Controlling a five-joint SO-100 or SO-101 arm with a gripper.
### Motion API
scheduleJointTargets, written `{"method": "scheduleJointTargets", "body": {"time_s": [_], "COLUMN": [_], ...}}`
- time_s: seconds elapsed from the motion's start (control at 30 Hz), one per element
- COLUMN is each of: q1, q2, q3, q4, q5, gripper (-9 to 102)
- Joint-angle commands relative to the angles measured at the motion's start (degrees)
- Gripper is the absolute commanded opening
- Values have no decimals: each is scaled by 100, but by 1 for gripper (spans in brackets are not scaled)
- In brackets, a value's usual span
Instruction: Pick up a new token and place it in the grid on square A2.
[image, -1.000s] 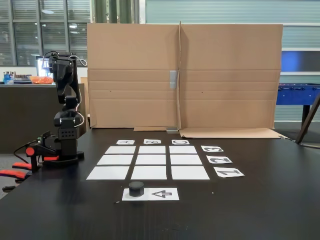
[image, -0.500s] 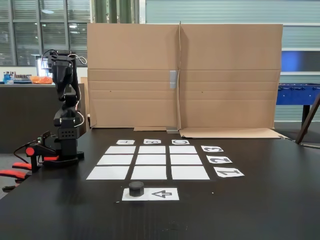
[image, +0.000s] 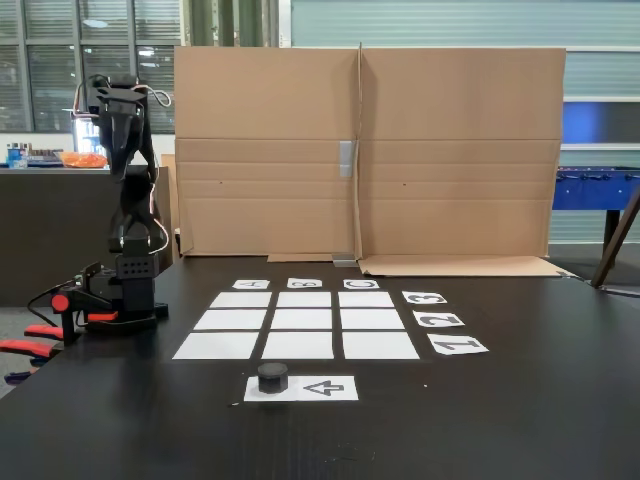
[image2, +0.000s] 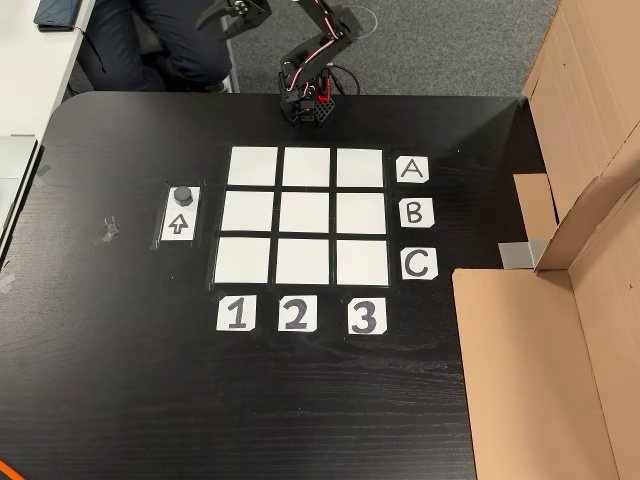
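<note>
The token (image: 272, 376), a small black puck, stands on the left end of the white arrow sheet (image: 325, 388) in front of the grid (image: 298, 321). From above, the token (image2: 183, 194) lies left of the grid (image2: 306, 216). Square A2 (image: 231, 320) is the middle rectangle of the column under label A. In the other view, square A2 (image2: 306, 167) is the middle of the top row and it is bare. My gripper (image: 112, 125) is raised high over the arm's base at the table's left, far from the token. From above, the gripper (image2: 228, 14) sits at the top edge, its jaws too dark to read.
A tall cardboard wall (image: 365, 150) closes the back of the table, and cardboard (image2: 580, 250) fills the right side from above. Red clamps (image: 45, 335) hold the base. A seated person's legs (image2: 150, 45) are beyond the table by the arm. Bits of tape (image2: 105, 228) lie left of the arrow sheet.
The arm has unfolded upward, its upper part and gripper rising. The token and the papers have not moved.
</note>
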Motion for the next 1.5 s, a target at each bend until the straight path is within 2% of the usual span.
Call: {"method": "scheduleJointTargets", "body": {"time_s": [0.0, 0.43, 0.83, 1.07, 1.47], "q1": [-35, -26, 0, 9, -88], "q2": [-448, -2021, -3691, -4509, -5862], "q3": [-536, -1195, -1661, -1881, -2461], "q4": [26, 35, 35, 35, 26], "q5": [-70, -149, -659, -844, -1327], "gripper": [25, 25, 25, 31, 32]}}
